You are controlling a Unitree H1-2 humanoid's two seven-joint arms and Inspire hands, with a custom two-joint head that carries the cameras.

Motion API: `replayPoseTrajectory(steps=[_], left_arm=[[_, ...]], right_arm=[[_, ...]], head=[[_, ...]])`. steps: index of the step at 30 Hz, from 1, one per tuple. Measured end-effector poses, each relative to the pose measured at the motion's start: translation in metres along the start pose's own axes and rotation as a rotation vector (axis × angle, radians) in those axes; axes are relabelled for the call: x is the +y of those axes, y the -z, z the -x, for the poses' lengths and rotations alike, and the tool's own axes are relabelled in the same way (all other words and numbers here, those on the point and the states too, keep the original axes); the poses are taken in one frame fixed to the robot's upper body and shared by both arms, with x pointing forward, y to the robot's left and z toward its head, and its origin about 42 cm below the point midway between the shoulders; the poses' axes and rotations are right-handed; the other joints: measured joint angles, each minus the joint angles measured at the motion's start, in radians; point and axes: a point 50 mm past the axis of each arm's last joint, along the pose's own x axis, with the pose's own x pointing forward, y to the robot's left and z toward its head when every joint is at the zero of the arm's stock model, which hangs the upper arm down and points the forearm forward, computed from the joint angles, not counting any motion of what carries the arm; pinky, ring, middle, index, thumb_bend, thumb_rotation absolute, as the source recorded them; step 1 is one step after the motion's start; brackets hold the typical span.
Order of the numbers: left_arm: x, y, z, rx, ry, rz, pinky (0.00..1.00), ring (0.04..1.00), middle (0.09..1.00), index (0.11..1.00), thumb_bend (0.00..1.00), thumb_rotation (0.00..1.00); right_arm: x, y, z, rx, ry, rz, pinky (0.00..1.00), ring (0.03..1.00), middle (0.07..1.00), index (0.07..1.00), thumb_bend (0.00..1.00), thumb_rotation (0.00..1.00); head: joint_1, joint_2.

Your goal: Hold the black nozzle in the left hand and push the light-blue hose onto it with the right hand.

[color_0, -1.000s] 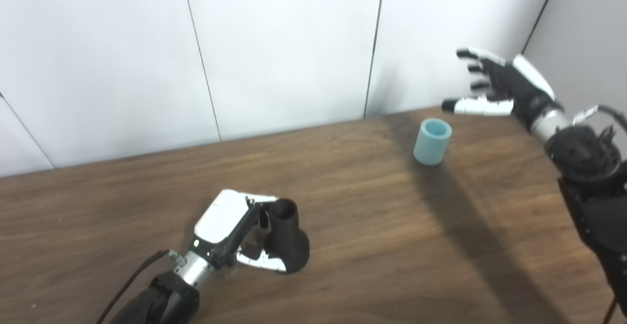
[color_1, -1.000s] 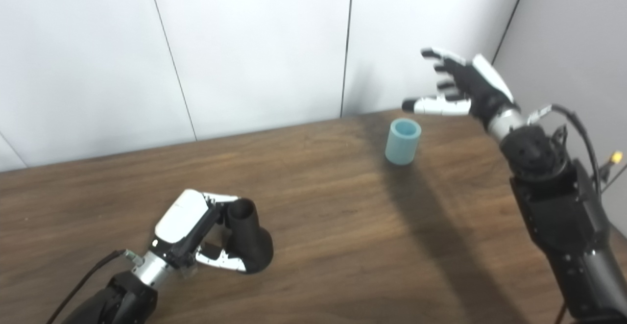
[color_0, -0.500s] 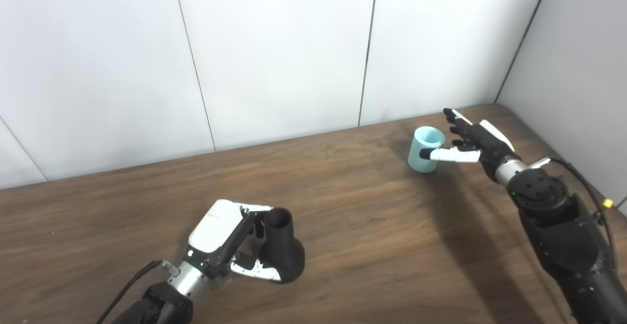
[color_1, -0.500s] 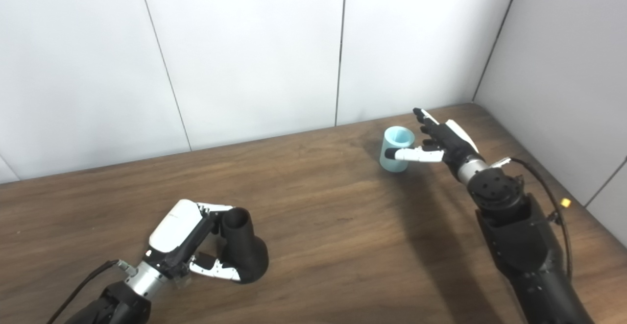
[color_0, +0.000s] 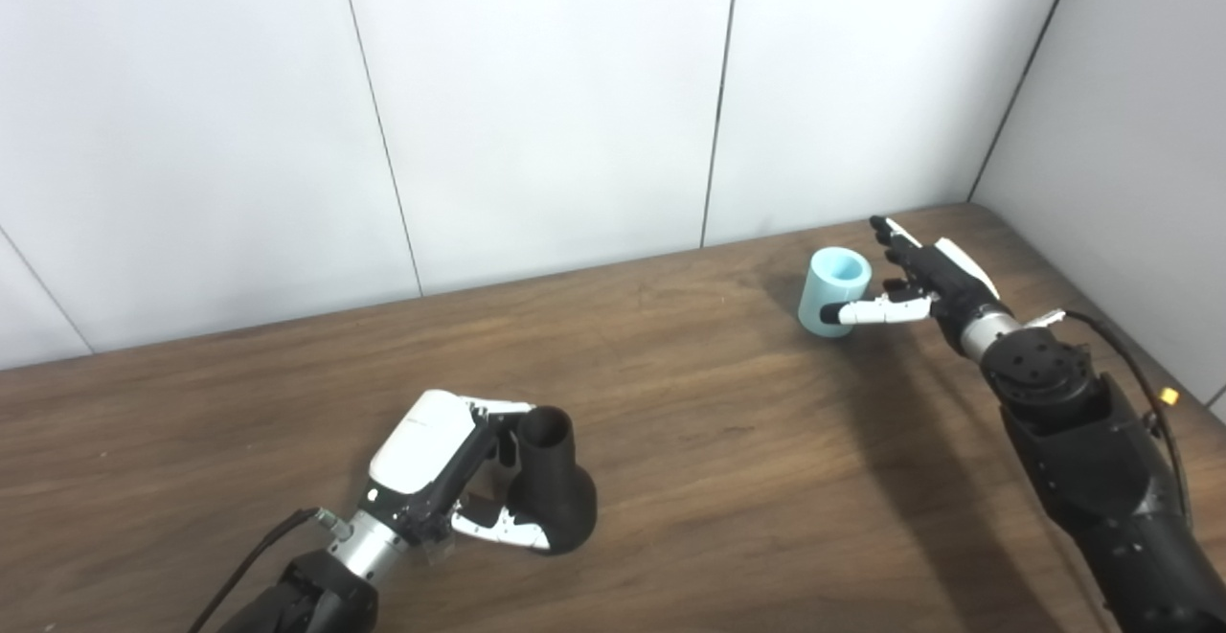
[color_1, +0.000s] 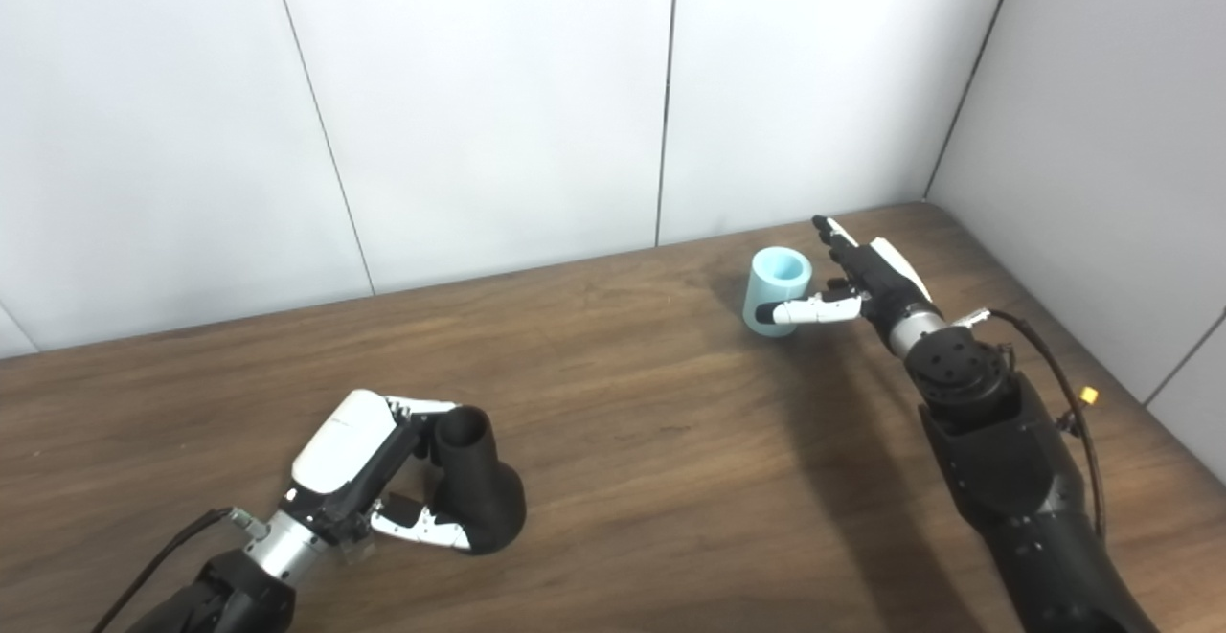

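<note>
Black nozzle (color_0: 551,494) standing on wooden table (color_0: 728,461); left hand (color_0: 450,480) gripping it | right hand (color_0: 915,279) reaching, fingers spread, thumb crossing upright light-blue hose (color_0: 831,290), not grasping.

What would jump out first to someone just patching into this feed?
Probably the light-blue hose, a short piece standing upright near the far right of the wooden table, with the right robot hand spread open beside it, thumb against its near side. Next, at front left, the left robot hand wrapped around the black nozzle, which stands mouth-up on its wide base.
</note>
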Motion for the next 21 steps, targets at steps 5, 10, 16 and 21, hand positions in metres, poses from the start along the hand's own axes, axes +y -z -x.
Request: replayPoseTrajectory(steps=[5, 10, 16, 21], left_arm=[[0.000, 0.001, 0.001, 0.003, 0.005, 0.003, 0.33, 0.373, 0.426, 0.514, 0.52, 0.00], [0.001, 0.001, 0.001, 0.003, 0.001, 0.003, 0.32, 0.374, 0.426, 0.512, 0.52, 0.00], [0.001, 0.001, 0.001, 0.003, 0.001, 0.001, 0.31, 0.375, 0.427, 0.512, 0.52, 0.00], [0.001, 0.001, 0.002, 0.005, -0.001, 0.000, 0.31, 0.373, 0.426, 0.511, 0.52, 0.00]], right_arm=[[0.010, 0.001, 0.000, 0.002, 0.005, -0.018, 0.80, 0.926, 1.000, 1.000, 0.90, 0.17], [0.018, 0.000, 0.000, 0.001, 0.000, -0.001, 0.77, 0.871, 0.951, 1.000, 0.87, 0.14], [0.020, 0.002, -0.003, -0.010, 0.003, 0.009, 0.75, 0.830, 0.906, 0.990, 0.90, 0.15], [0.024, -0.001, -0.005, -0.014, 0.000, 0.006, 0.73, 0.828, 0.910, 0.990, 0.89, 0.12]], head=[[0.000, 0.002], [0.003, 0.008], [0.005, 0.012], [0.011, 0.015]])
